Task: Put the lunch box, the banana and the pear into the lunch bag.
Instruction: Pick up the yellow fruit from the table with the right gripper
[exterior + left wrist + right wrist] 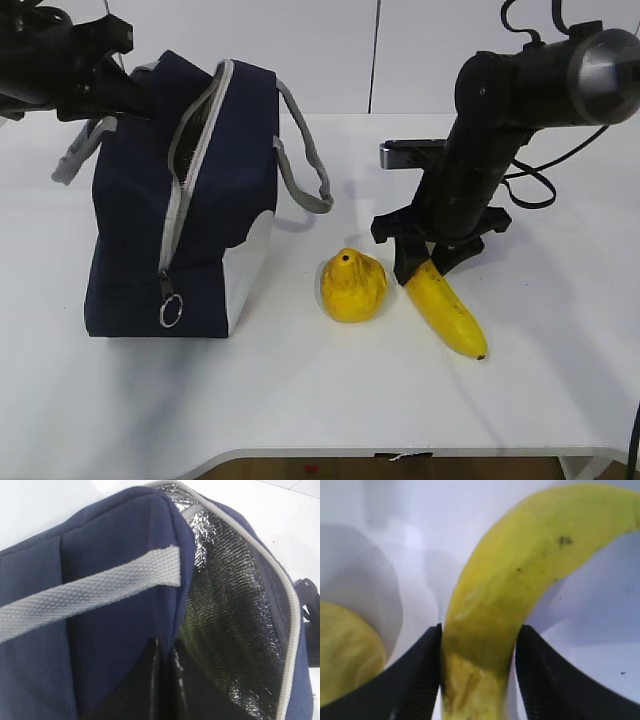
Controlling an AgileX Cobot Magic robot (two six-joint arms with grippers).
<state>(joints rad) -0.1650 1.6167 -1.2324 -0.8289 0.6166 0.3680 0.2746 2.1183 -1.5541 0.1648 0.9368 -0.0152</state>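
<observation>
The navy lunch bag point(130, 250) stands at the left with its zipper open, and silver lining point(235, 610) shows inside. My left gripper point(164, 652) is shut on the bag's top wall point(115, 645) and holds that edge; in the exterior view it point(135, 95) is at the bag's upper left. The banana point(448, 310) lies on the table at the right. My right gripper point(428, 262) straddles its far end, and both fingers point(420, 680) press against the banana point(520, 580). The pear point(352, 285) sits just left of the banana, and part of the pear point(345, 655) also shows in the right wrist view. The lunch box is out of view.
Two grey webbing handles point(305, 160) hang off the bag, and the metal ring pull point(170, 312) dangles at its front corner. Black cables point(530, 185) trail behind the right arm. The white table's front edge point(320, 455) is close.
</observation>
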